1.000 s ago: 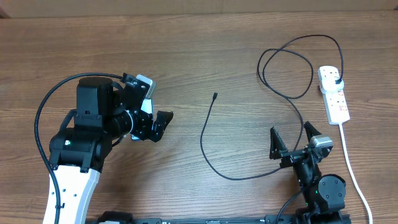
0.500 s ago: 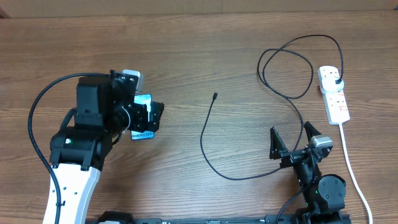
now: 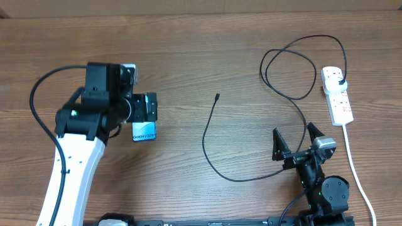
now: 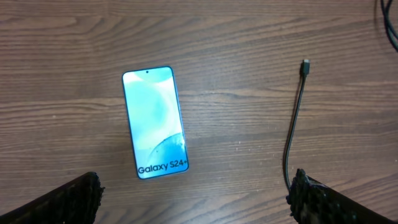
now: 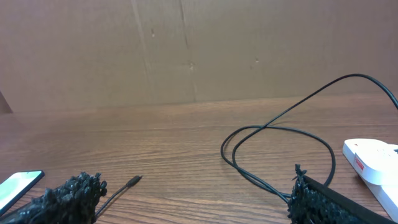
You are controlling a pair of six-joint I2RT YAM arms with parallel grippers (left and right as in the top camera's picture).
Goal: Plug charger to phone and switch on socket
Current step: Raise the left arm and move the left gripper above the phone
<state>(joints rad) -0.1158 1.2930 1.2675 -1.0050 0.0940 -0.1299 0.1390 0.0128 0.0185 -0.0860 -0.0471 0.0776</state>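
Wooden table (image 3: 207,37), overhead: left gripper (image 3: 146,108) hung spread over the phone (image 3: 144,132). The charger (image 3: 203,139) tip lay well to its right, its plug in the socket (image 3: 336,94). The right gripper (image 3: 295,143) sat spread. Left wrist: the phone lay face up, untouched, between parted fingers (image 4: 68,199). Right wrist: cable loops lay ahead of wide-apart fingers (image 5: 68,194).

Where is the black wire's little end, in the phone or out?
Out. The charger tip lies bare on the table, well apart from the phone, which lies flat with its screen up.
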